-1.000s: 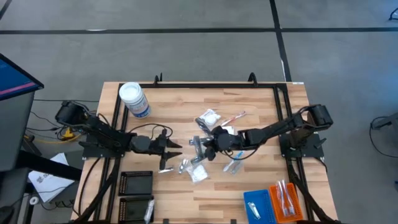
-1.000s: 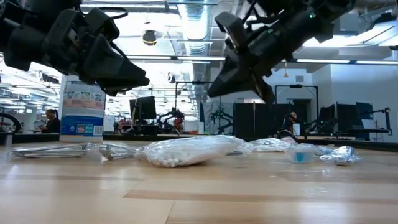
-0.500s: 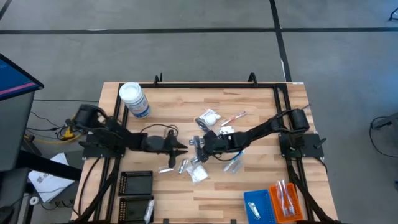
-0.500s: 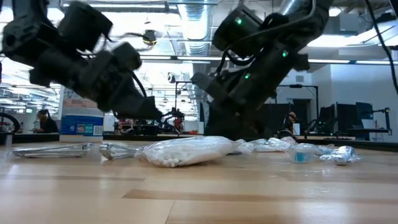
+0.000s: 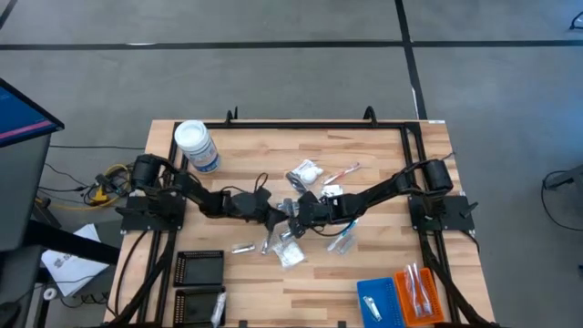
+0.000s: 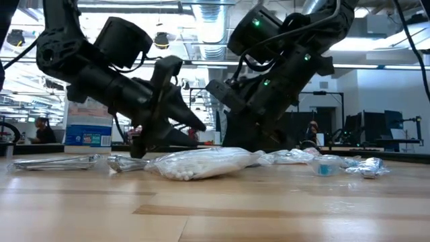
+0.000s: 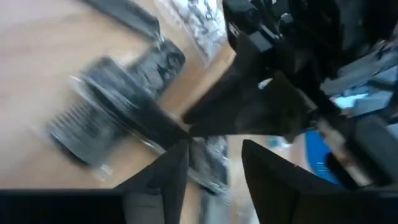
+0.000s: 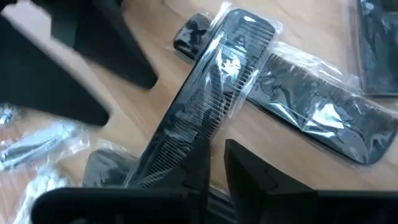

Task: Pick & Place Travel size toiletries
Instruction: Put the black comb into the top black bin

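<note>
High view: both arms meet over the pile [image 5: 301, 219] of toiletries at mid-table; the left gripper [image 5: 276, 218] and the right gripper [image 5: 291, 211] stand tip to tip, almost touching, with wrapped items directly under and around them; a sachet [image 5: 305, 172] and a red toothbrush [image 5: 343, 170] lie beyond the right gripper, and a blue toothbrush [image 5: 342, 240] lies on its near side, toward the trays; a silvery piece [image 5: 242, 247] lies beside the left gripper, on the side of the black trays [image 5: 199, 269].

Right wrist view: the right gripper's fingers [image 8: 244, 168] are nearly together, a narrow gap between them, just above a clear-wrapped black comb [image 8: 214, 109] that crosses a second comb [image 8: 311, 118]; whether they pinch the wrap I cannot tell.

Left wrist view: the left gripper's fingers [image 7: 168, 174] stand apart with nothing clearly between them; a wrapped comb [image 7: 118, 102] lies just ahead, and the other arm's gripper crowds in above it.

Low view: a bag of cotton buds [image 6: 201, 163] sits in front of both grippers, which reach down behind it.

Progress, as I judge it: early to middle; the orange tray [image 5: 417, 293] holds a few wrapped pieces and the blue tray [image 5: 374, 302] one small item, while most of the toiletries are not yet sorted; the jar [image 5: 196, 147] stands well away, behind the left arm.
</note>
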